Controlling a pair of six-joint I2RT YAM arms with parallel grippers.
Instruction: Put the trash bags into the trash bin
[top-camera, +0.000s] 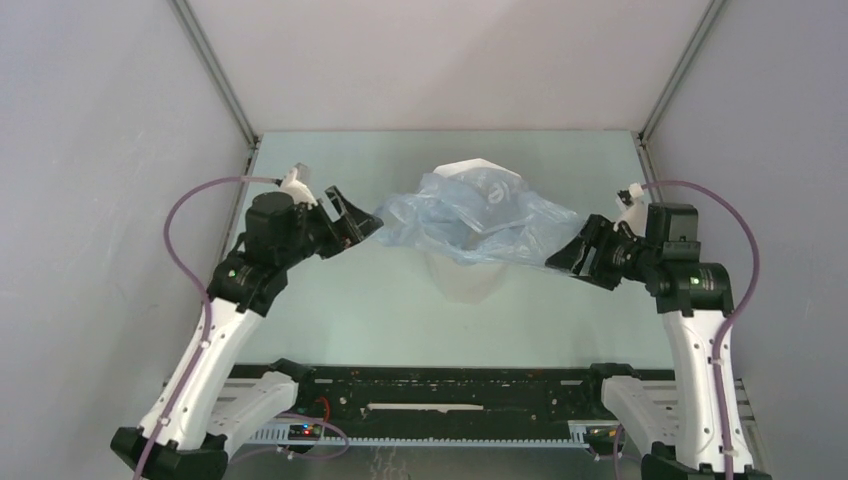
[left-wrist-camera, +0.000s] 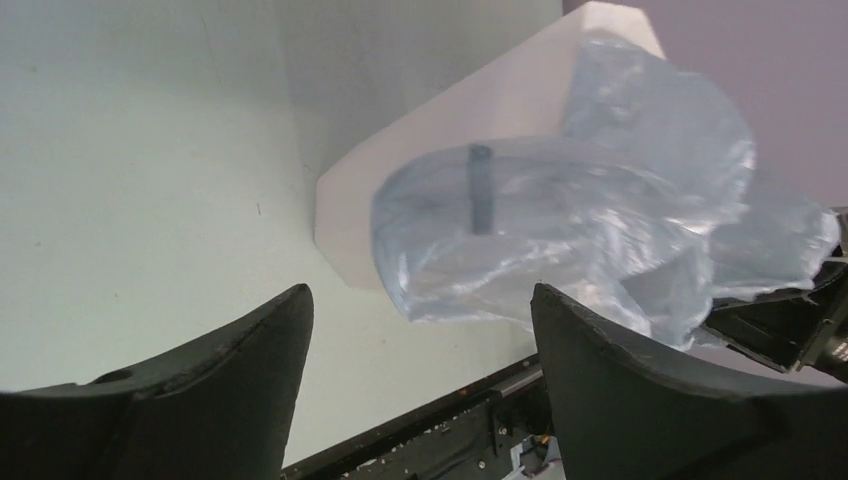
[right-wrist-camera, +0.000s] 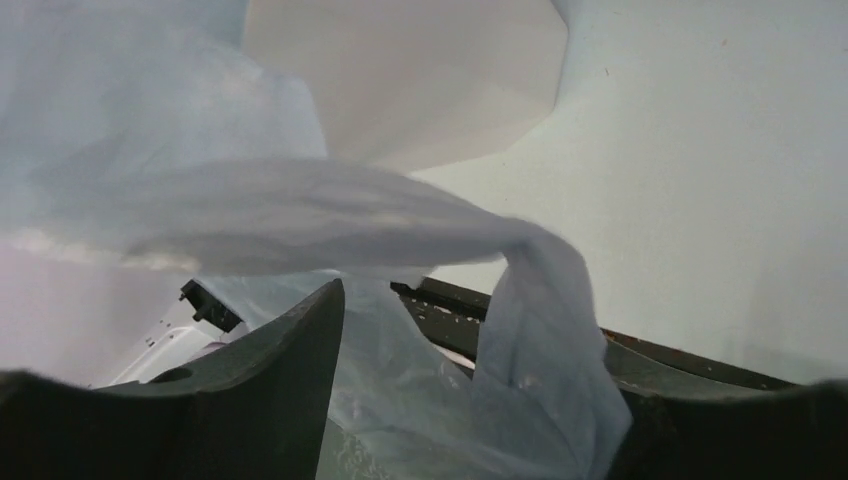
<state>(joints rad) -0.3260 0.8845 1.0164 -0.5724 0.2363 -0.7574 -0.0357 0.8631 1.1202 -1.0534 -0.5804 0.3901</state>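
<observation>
The white faceted trash bin (top-camera: 465, 282) stands upright mid-table. The pale-blue trash bag (top-camera: 470, 215) is draped over its top and spreads wide to both sides, hiding the bin's mouth. My left gripper (top-camera: 360, 226) is open at the bag's left edge. In the left wrist view its fingers (left-wrist-camera: 420, 292) stand wide apart, with the bag (left-wrist-camera: 560, 220) and bin (left-wrist-camera: 450, 120) just ahead and nothing between them. My right gripper (top-camera: 565, 258) is open at the bag's right edge. In the right wrist view (right-wrist-camera: 480, 340) loose film (right-wrist-camera: 300, 210) lies between the jaws and covers the right finger; the bin (right-wrist-camera: 420, 70) is behind.
A black rail (top-camera: 440, 395) runs along the table's near edge between the arm bases. Grey enclosure walls close the left, right and back, with metal posts (top-camera: 215, 70) at the back corners. Purple cables loop from both wrists.
</observation>
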